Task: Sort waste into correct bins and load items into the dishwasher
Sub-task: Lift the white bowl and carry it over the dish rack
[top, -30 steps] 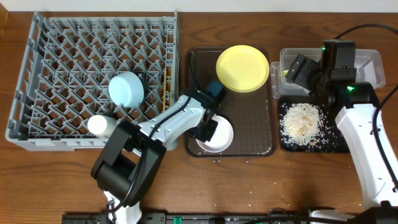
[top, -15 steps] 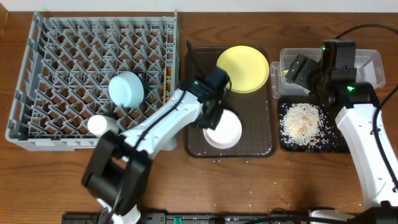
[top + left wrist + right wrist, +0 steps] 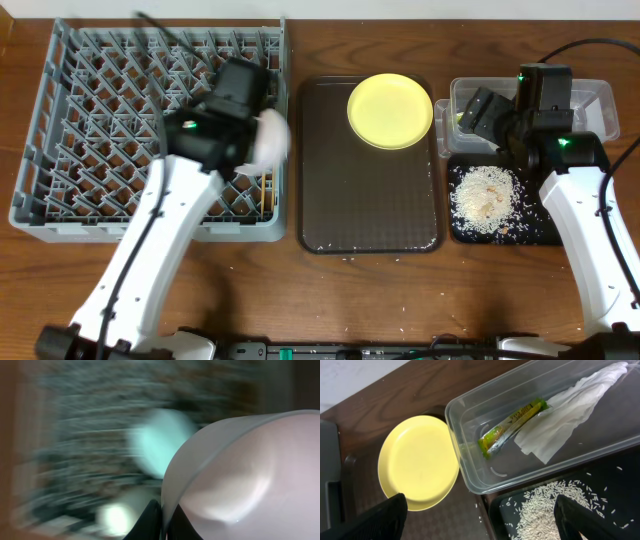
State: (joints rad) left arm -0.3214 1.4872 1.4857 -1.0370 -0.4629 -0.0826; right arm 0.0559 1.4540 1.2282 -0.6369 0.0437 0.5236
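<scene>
The left hand (image 3: 161,522) was clamped on the rim of the white bowl (image 3: 268,140), holding it over the right edge of the grey rack (image 3: 100,80), likely for racking among the pegs. The right hand (image 3: 480,510) hung spread open above the clear tub (image 3: 470,477), gripping nothing.

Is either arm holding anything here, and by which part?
The left gripper holds the white bowl by its rim, jaws shut on the edge. The right gripper, jaws open, holds nothing.

Table (image 3: 400,300) carries rack (image 3: 110,100), brown tray (image 3: 370,200), tub (image 3: 600,105), black tray (image 3: 535,228)
</scene>
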